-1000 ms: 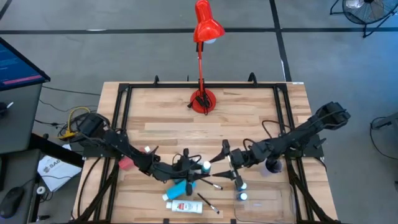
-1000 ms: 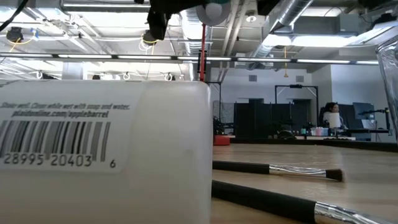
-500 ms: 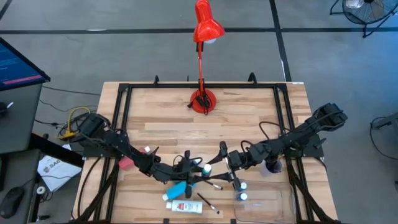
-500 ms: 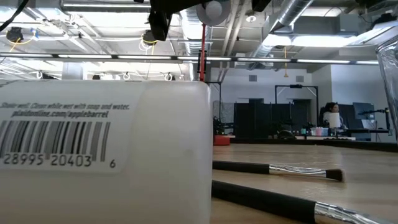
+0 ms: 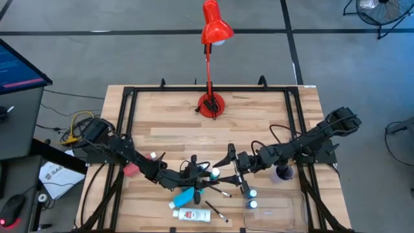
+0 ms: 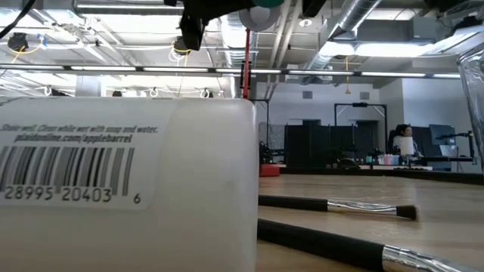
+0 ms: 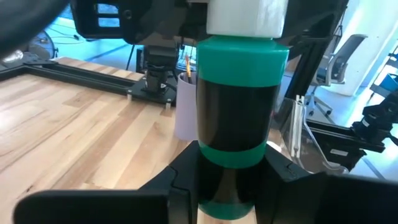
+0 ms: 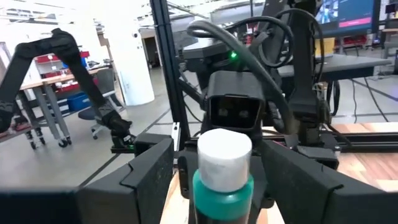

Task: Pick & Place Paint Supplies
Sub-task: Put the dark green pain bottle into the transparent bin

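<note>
High view: pale wood counter (image 5: 168, 123), dark frame rails, grey floor around. Teal bottle (image 7: 239, 106), white cap, black label, upright above mid-counter, clamped in left gripper (image 7: 227, 186) jaws. Right gripper (image 8: 217, 186) jaws spread wide either side of its cap.

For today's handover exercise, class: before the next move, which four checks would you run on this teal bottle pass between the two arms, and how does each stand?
1. Left end effector shut on the teal bottle: ok.
2. Right end effector open, one finger either side of the white cap: ok.
3. Right fingers touching the bottle: cannot tell.
4. Bottle lifted off the table: ok.
</note>
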